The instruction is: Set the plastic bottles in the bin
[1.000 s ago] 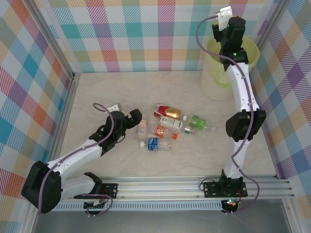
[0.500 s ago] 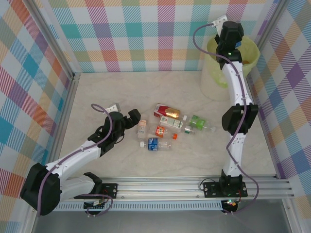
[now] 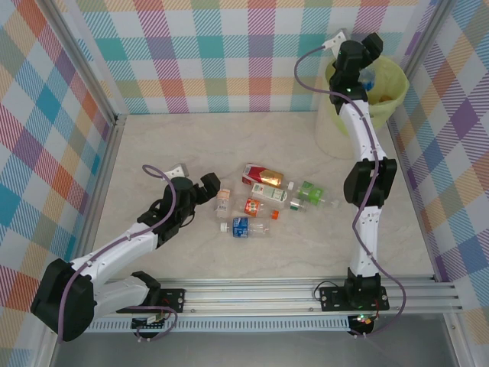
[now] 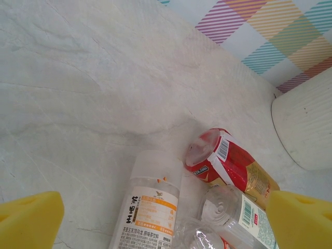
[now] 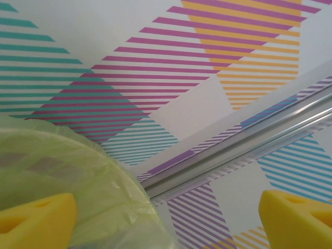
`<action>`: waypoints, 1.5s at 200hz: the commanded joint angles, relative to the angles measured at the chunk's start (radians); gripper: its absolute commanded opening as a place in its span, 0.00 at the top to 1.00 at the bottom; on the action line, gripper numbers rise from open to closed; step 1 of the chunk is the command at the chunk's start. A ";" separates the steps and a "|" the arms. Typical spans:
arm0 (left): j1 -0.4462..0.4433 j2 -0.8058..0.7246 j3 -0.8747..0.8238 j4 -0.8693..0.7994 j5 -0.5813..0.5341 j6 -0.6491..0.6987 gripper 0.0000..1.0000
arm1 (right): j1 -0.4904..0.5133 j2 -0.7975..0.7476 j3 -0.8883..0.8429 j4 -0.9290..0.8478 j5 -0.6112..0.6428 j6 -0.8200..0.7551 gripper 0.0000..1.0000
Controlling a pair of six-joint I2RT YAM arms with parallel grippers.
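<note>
Several plastic bottles lie in a cluster mid-table: a red one (image 3: pixel 260 176), a white-and-green one (image 3: pixel 269 193), a green one (image 3: pixel 309 191), an orange one (image 3: pixel 252 206), a blue one (image 3: pixel 243 227) and a clear orange-labelled one (image 3: pixel 222 200). My left gripper (image 3: pixel 211 186) stands open just left of that clear bottle (image 4: pixel 148 207), its yellow pads (image 4: pixel 28 218) wide apart, with the red bottle (image 4: pixel 228 161) beyond. My right gripper (image 3: pixel 372 44) hangs open over the bin (image 3: pixel 336 122). Nothing sits between its pads (image 5: pixel 36 220), and the yellow-green bag (image 5: pixel 78 171) lies below. A blue-topped bottle (image 3: pixel 368 76) lies inside the bin.
Checked walls close in the table on the left, back and right. An aluminium post (image 5: pixel 233 140) runs behind the bin. The bin's white side (image 4: pixel 306 129) stands far right of the bottles. Bare marble tabletop (image 3: pixel 191 138) stretches behind the cluster.
The right wrist has swung left and tilted over the bin's rim, and a blue-topped bottle has come into sight in the bin. The left gripper has barely moved.
</note>
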 commanded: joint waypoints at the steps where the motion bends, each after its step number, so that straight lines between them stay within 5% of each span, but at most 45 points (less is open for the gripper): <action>1: 0.014 -0.007 -0.011 0.019 -0.006 -0.010 0.00 | 0.011 -0.056 0.013 -0.005 0.028 0.036 0.07; 41: 0.014 0.011 -0.009 0.034 0.011 -0.014 0.00 | 0.029 -0.139 -0.027 -0.203 -0.088 0.235 0.00; 108: 0.017 0.008 0.004 0.010 -0.003 -0.006 0.00 | 0.061 -0.462 -0.518 -0.127 -0.263 0.522 0.00; 204: 0.025 0.137 0.156 -0.255 0.149 0.084 0.00 | 0.061 -0.924 -1.172 -0.093 -0.808 1.083 0.00; 248: 0.025 0.256 0.237 -0.412 0.228 0.144 0.03 | 0.060 -1.028 -1.297 -0.096 -0.838 1.171 0.00; 300: 0.020 0.323 0.217 -0.396 0.328 0.203 0.14 | 0.061 -1.057 -1.333 -0.118 -0.816 1.164 0.00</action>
